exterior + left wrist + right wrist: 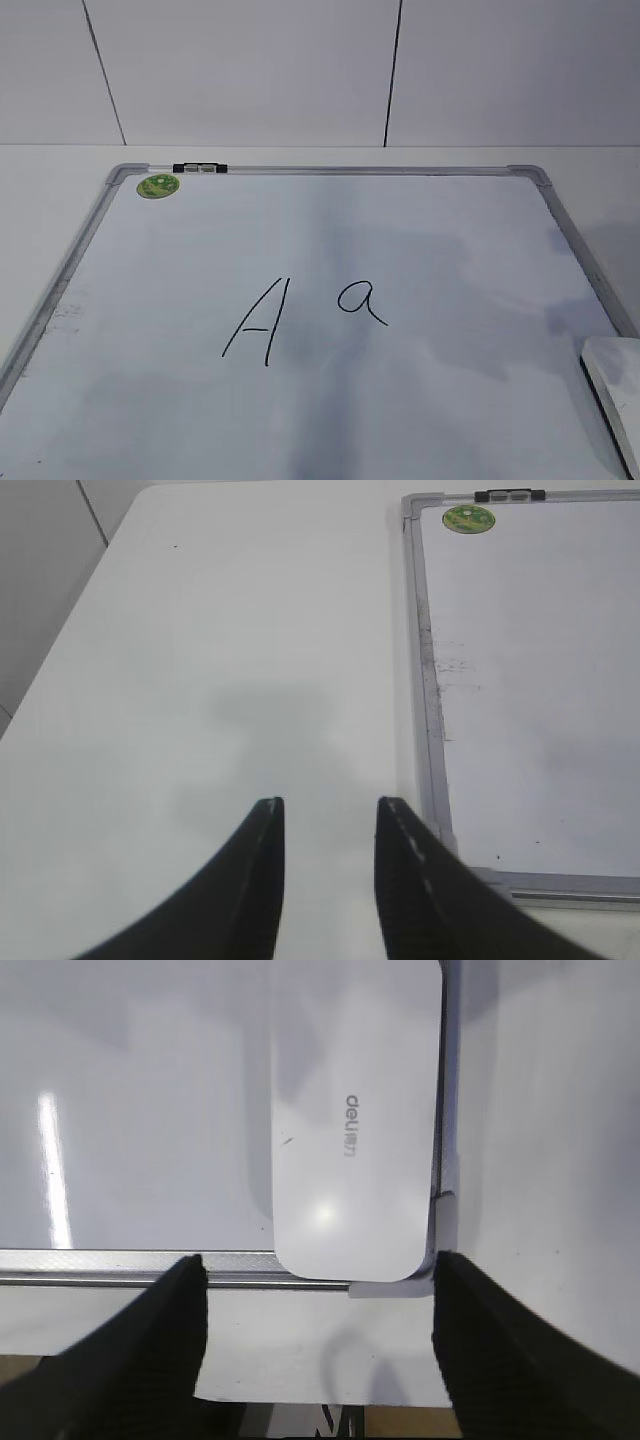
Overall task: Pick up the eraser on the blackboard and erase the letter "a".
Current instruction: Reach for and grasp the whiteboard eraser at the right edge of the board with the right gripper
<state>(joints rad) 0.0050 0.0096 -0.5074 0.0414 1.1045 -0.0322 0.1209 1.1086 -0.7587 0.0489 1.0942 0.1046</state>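
Jaws of the right gripper (318, 1300) are gaping wide above the eraser (355, 1120), lying in the blackboard (330, 230) corner; light, rigid, slick plastic, probably; pinching its long sides looks best; left gripper (330, 825) hovering part-open over the tabletop (220, 660).

Lab bench — white table (200, 630), panelled wall (250, 70)

The exterior view looks down at a slant across the blackboard (330, 380). Both wrist views look down closer. The left shares its green sticker (158, 185) corner, the right the eraser (355, 1120) corner.
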